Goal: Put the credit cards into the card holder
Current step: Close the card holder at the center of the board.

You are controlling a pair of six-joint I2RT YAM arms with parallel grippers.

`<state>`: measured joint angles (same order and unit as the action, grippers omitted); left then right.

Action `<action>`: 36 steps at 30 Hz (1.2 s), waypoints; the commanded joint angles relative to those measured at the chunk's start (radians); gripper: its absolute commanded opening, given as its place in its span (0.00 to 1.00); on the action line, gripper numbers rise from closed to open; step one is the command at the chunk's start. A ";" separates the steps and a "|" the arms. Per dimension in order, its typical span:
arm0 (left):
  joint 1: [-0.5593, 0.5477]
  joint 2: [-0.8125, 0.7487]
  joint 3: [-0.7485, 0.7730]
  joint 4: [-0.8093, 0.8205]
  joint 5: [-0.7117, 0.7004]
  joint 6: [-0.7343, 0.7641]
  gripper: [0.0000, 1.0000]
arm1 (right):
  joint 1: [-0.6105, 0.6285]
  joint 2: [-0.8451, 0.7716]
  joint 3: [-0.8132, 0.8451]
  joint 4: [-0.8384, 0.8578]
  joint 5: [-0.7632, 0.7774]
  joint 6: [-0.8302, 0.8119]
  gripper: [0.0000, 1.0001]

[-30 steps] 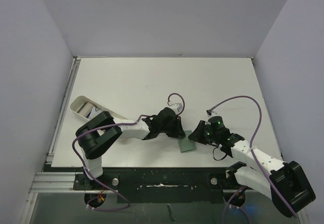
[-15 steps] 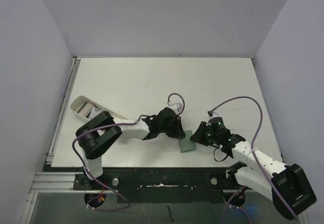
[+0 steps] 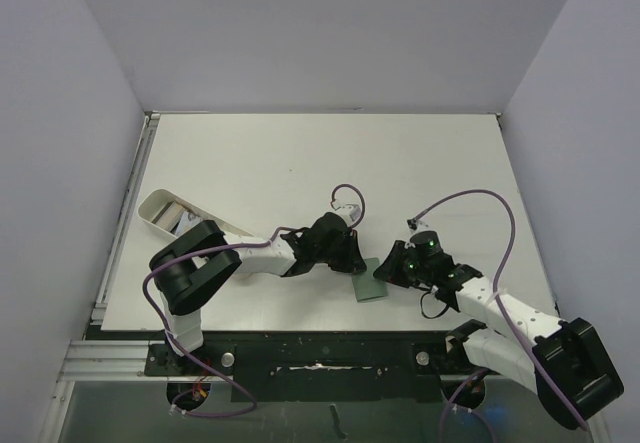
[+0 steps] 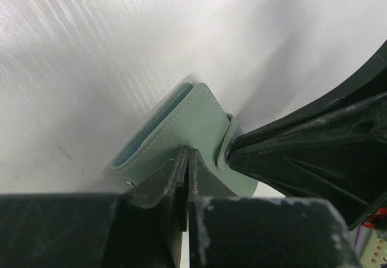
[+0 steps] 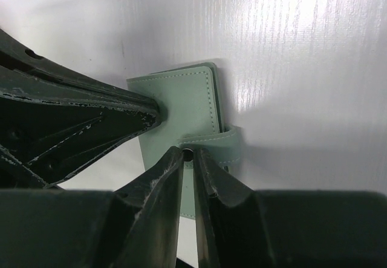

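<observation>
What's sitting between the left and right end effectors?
Only the folded sage-green stitched wallet: left end effector tips meet one edge, right end effector tips its strap side; both wrist views show it.

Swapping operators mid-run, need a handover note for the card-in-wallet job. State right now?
Left gripper: shut, tips resting on the cover of the wallet; no sign that it grips anything.
Right gripper: shut, and looks pinched on the wallet's snap tab.
Wallet: folded, flat on the table near the front edge, between the two arms.
Cards: none can be picked out. The white tray at far left holds something, too small to identify.
Done: nothing that can be confirmed.
Left: open the wallet, find the cards, slot them in.
</observation>
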<state>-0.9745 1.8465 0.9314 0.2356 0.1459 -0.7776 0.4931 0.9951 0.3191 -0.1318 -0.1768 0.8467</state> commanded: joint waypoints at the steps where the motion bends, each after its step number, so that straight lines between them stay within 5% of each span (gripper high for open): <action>1: -0.009 0.033 0.004 -0.061 -0.028 0.018 0.00 | 0.018 0.011 -0.003 0.063 -0.013 0.008 0.15; 36: -0.009 0.042 0.001 -0.049 -0.016 0.002 0.00 | 0.281 0.232 0.087 -0.182 0.306 0.081 0.08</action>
<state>-0.9745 1.8469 0.9321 0.2348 0.1455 -0.7811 0.7280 1.1240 0.4431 -0.2443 0.1345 0.8822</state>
